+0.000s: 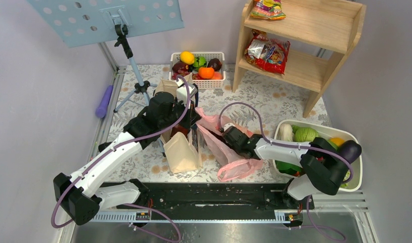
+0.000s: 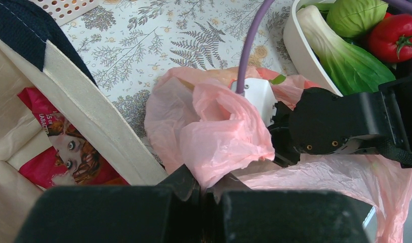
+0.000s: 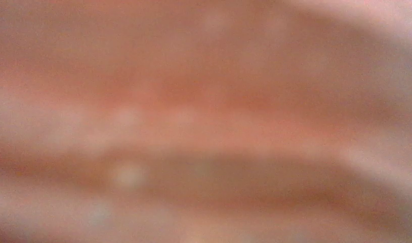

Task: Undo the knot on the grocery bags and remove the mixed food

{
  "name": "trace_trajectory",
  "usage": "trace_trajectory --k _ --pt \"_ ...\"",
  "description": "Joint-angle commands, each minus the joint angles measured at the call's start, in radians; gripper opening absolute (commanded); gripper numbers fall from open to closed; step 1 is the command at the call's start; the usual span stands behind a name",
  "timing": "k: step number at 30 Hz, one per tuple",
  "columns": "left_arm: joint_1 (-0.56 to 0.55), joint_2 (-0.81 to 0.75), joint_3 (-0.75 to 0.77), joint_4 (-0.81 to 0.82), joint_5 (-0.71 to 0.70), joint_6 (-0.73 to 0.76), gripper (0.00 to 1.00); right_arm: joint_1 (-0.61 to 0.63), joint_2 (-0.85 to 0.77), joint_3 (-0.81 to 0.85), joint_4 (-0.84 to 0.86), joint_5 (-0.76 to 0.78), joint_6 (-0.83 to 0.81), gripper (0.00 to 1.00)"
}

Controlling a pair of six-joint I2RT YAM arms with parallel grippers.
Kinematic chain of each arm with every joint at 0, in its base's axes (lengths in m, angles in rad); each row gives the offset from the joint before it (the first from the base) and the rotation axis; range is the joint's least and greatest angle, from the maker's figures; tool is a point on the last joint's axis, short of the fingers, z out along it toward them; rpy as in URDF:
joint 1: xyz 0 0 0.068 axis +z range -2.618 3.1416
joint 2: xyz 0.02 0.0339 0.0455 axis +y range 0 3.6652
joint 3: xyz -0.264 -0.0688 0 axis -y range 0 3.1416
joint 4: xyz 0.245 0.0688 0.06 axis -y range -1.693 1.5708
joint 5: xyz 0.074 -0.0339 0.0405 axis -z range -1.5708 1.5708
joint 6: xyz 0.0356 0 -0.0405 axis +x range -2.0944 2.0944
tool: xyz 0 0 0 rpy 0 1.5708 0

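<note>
From overhead you see the canvas tote standing left of centre. The pink grocery bag lies just to its right on the table, and both arms meet over it. Only your left wrist camera looks into the tote, where a red snack packet with a printed face lies inside. That same view shows your left gripper pinched tight on a bunched fold of the bag's thin plastic, which balloons up right above the fingertips. Whether that bunch is tied you cannot tell. Further right, your right gripper is pushed nose-first into the bag's pink film and touches it. Its fingertips are hidden in every view, and the right wrist camera gives only a pink blur. Its jaws stand partly open and are closing, but you cannot tell whether they hold anything. At far right the white tub of vegetables sits just beside the bag.
</note>
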Motion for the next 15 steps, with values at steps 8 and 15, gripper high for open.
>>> trace_trajectory --k 8,15 --pt "-0.002 -0.024 0.007 0.005 -0.022 0.015 0.00 0.011 -0.215 0.001 0.123 0.068 0.125 0.04" --pt "-0.003 -0.031 0.007 0.009 -0.008 0.014 0.00 0.011 -0.449 -0.026 0.370 0.079 0.242 0.00"
